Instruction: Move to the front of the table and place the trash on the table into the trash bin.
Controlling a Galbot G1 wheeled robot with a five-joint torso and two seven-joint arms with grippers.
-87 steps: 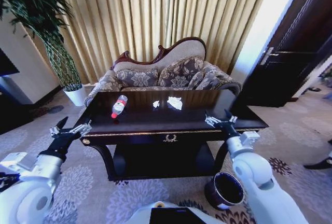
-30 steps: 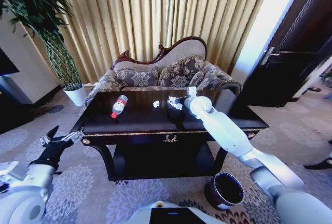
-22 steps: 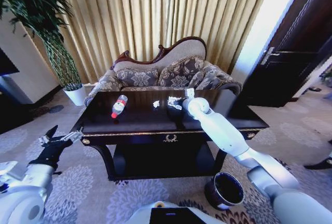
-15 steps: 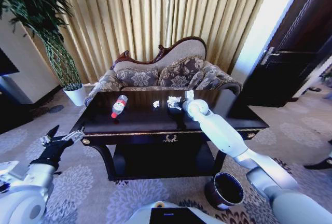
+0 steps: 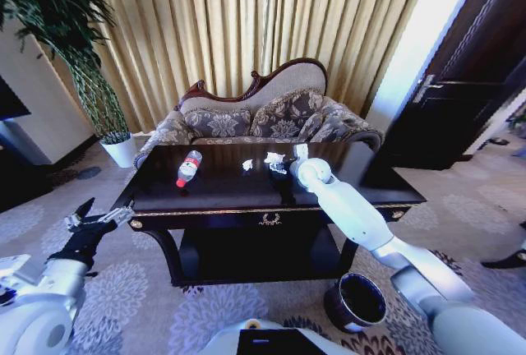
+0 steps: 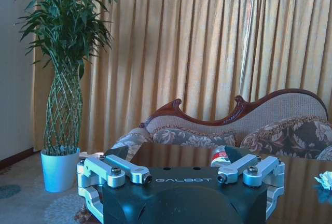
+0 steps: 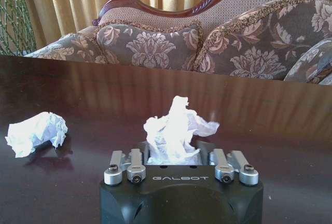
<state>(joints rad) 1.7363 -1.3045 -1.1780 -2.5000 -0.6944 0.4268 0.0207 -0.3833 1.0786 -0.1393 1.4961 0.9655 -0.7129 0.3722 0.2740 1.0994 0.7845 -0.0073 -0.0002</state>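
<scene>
Three pieces of trash lie on the table (image 5: 205,195): the bottle (image 5: 188,168) toward its left end, a small paper scrap (image 7: 36,132) near the middle, and a larger crumpled paper scrap (image 7: 174,135) just right of it, which my right gripper (image 7: 176,157) is closing its half-open fingers around at its base. I judge that scrap feather-light, soft and crushable, best held low around its bulk. My left gripper (image 6: 181,173) waits, fingers spread and empty, off the table's left front corner; the trash bin (image 5: 355,301) stands below its right front corner.
</scene>
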